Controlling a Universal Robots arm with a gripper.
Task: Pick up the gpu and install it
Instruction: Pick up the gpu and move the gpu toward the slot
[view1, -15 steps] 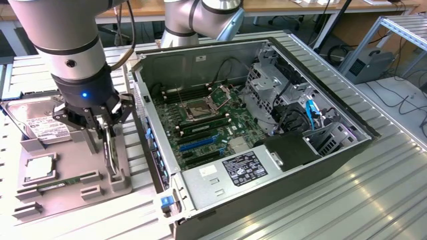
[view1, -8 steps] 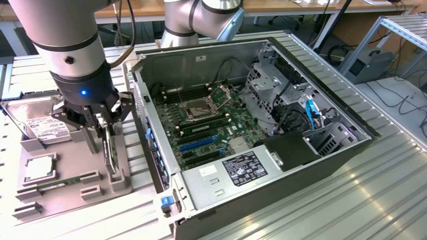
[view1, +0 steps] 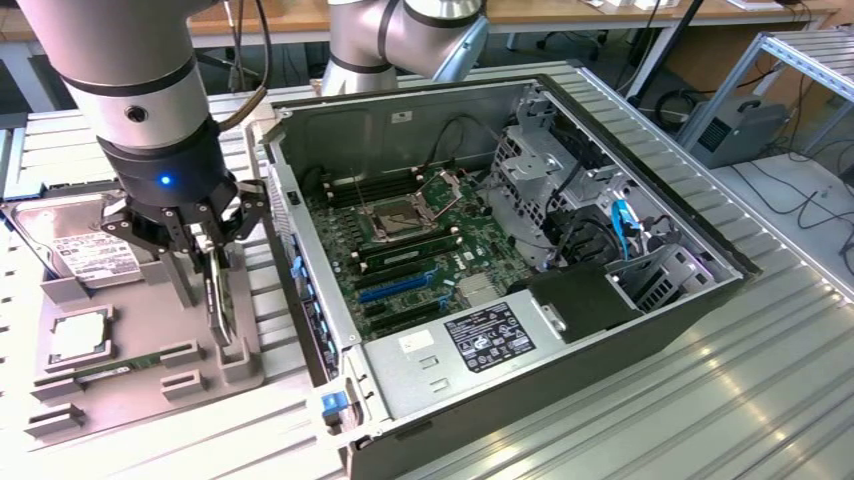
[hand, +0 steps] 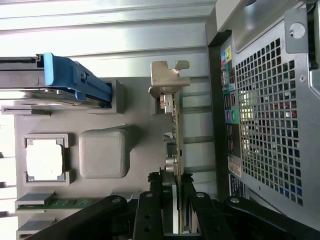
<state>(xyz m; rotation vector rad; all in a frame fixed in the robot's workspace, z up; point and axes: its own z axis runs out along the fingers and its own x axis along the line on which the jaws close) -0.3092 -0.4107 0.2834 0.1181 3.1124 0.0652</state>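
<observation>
The gpu hangs on edge just above a slot of the grey parts tray, at the exterior view's left beside the open computer case. In the wrist view the gpu is a thin card seen edge-on, with its silvery end bracket at the far end. My gripper comes down over the card from above. In the wrist view the gripper is shut on the gpu, one black finger pressed against each face. The card's lower edge is clear of the tray's holder.
On the tray lie a hard drive with a blue rail, a processor and a green memory stick. Inside the case, the motherboard shows blue card slots. The case's perforated rear wall stands close beside the card.
</observation>
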